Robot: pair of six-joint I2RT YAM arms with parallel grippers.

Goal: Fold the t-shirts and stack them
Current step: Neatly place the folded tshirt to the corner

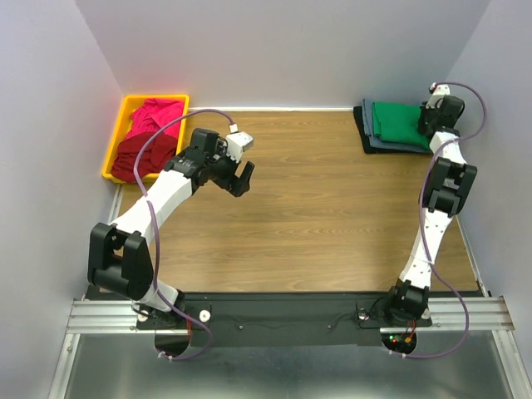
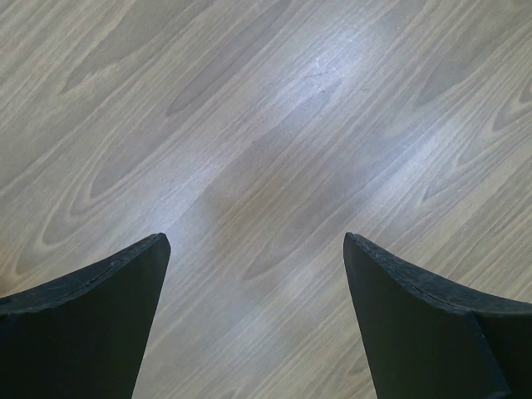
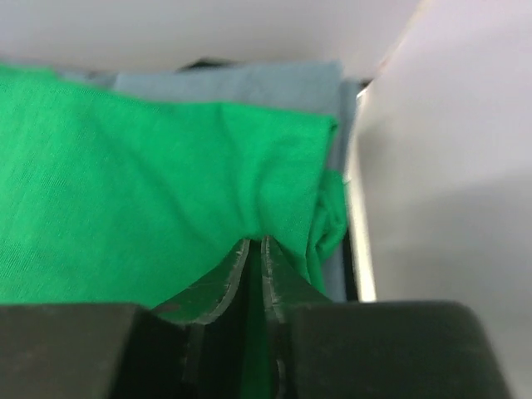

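Your right gripper [image 3: 254,245] is pinched nearly closed on a fold of the green t-shirt [image 3: 150,183]. That shirt tops the stack in the far right corner, over the slate blue-grey t-shirt [image 3: 241,83] and the black t-shirt [image 1: 359,125]. Your left gripper [image 2: 254,239] is spread wide, holding nothing, above the wooden table [image 2: 274,125]. Far left, the magenta t-shirt [image 1: 156,112] and dark red t-shirt [image 1: 137,156] lie heaped in the yellow bin [image 1: 115,137].

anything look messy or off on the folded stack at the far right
Slightly. The green t-shirt on top is slightly lifted and rumpled at its right edge, where the right gripper pinches it, so it does not lie flat. The slate blue-grey t-shirt beneath peeks out past it. Nothing looks damaged.
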